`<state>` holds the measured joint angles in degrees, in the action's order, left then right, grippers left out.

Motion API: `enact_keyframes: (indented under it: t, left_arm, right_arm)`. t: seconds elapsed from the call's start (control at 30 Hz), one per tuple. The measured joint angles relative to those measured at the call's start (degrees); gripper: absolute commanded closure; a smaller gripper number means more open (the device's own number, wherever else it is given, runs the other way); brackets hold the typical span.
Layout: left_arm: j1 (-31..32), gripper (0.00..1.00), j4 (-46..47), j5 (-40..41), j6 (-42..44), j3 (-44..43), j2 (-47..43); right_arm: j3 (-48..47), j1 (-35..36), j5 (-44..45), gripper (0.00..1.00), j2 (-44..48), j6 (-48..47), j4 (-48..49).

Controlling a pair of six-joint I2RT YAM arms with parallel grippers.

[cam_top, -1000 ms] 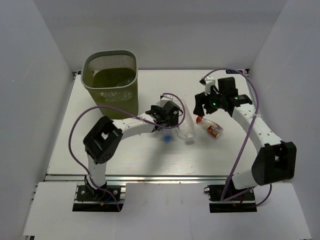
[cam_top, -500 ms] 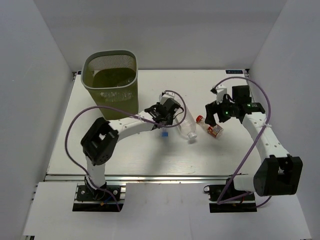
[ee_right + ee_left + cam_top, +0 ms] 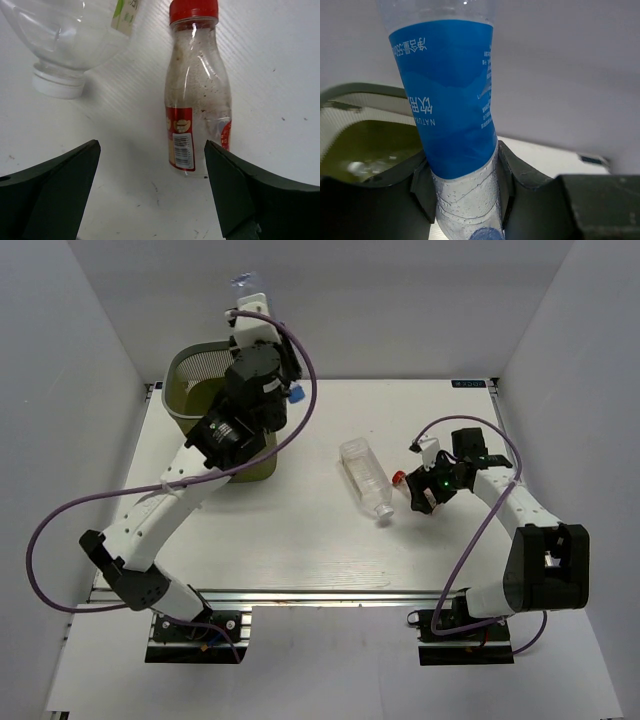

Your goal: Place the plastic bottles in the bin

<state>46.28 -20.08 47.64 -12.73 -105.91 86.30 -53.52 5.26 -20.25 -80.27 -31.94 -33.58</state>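
Observation:
My left gripper [image 3: 258, 325] is raised above the olive-green bin [image 3: 190, 370] and is shut on a blue-labelled plastic bottle [image 3: 447, 100], whose clear end [image 3: 243, 285] points up and away. The left wrist view shows both fingers pressed on the bottle's neck end, with the bin's rim [image 3: 360, 91] below. A small red-capped bottle [image 3: 197, 90] lies on the table with its base between the wide-open fingers of my right gripper [image 3: 152, 170], untouched. A larger clear bottle with a white cap [image 3: 365, 478] lies just to its left.
The white table [image 3: 300, 540] is enclosed by white walls at the back and both sides. Purple cables loop off both arms. The bin stands at the table's far left corner.
My left gripper shut on the blue-labelled bottle, lifted it off the table and swung it up over the bin. My right gripper opened wide and came down to the red-capped bottle.

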Motion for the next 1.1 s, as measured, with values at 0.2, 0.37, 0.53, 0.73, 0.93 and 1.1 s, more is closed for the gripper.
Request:
enact_keyframes:
  t: [0.2,0.37,0.53,0.73,0.93,1.1]
  left_arm:
    - [-9.55,0.48,0.22,9.07,3.58,-1.07,4.66]
    - [-17.94,0.15,-5.22,10.49,3.10,-8.07,13.97]
    - [-22.73,0.00,-13.16,9.33,1.46,-15.91,19.76]
    - [-21.99,0.00,-14.62,1.09,2.64,-8.48,13.16]
    - [-19.58,0.00,-14.99,-32.04,7.63,-1.46,4.13]
    - [-12.35,0.00,-14.10,-52.50,6.88,8.68,1.84]
  right_arm:
    - [0.81,-0.04,1.73,0.10,-0.02,0.46,3.69]
    - [0.92,-0.42,2.99,0.10,0.07,1.07,4.31]
    - [0.92,-0.66,3.58,0.10,-0.46,0.37,4.63]
    - [0.92,-0.44,3.91,0.10,-6.73,-1.68,6.03]
    - [-1.79,0.55,6.62,0.37,-15.43,-3.21,8.87]
    - [-5.51,0.33,6.49,0.75,-17.66,-3.43,7.82]
